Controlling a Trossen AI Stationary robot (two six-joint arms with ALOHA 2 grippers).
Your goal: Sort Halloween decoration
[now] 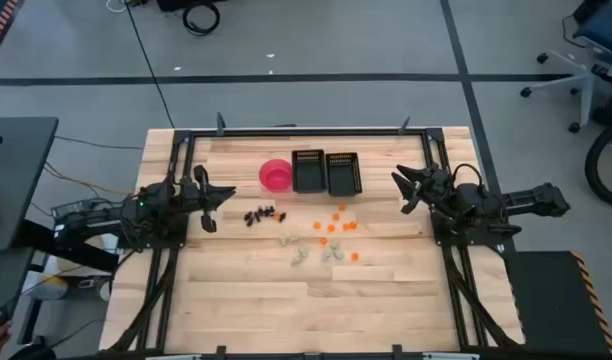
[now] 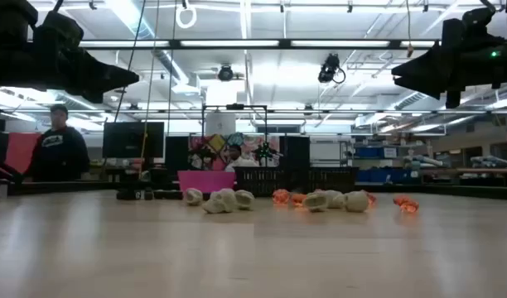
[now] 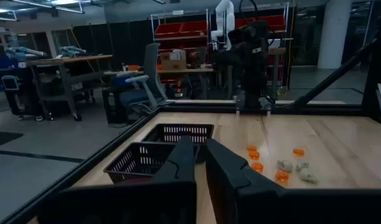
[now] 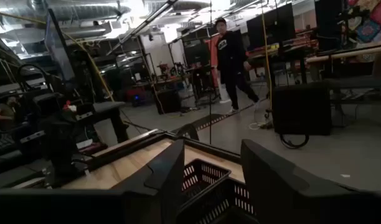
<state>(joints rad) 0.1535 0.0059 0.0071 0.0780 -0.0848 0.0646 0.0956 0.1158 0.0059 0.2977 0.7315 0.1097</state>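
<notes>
The left arm reaches in from the table's left edge, held well above the table and nearly level, its left gripper (image 1: 218,193) pointing toward the middle of the table with the two dark fingers nearly together and nothing between them. In its own wrist view a narrow gap shows between the fingers (image 3: 181,163) above the wood.

Just beyond that gripper's tip lies a small cluster of dark brown-black pieces (image 1: 262,214), lumpy and matte. Behind them stands the pink bowl (image 1: 276,174), round and smooth-walled, just beside the two black trays (image 1: 326,172), which are rectangular, side by side, and made of open plastic mesh. All three stand near the far edge of the table (image 1: 236,290), a pale butcher-block top of glued wood strips in a black metal frame.

In front of the trays are scattered bright orange pieces (image 1: 338,224), glossy and translucent in the low view. Nearer the front lie the pale greenish-white pieces (image 1: 312,251), rounded and knobbly, loosely grouped and mixed at their edge with a few orange ones.

The right arm comes in from the table's right edge in a like level pose. Its right gripper (image 1: 406,189) hangs in the air to the right of the trays, fingers parted and empty; the wrist view shows a clear gap between the fingers (image 4: 169,171). A person (image 4: 231,62) in dark clothes is in the room behind.
</notes>
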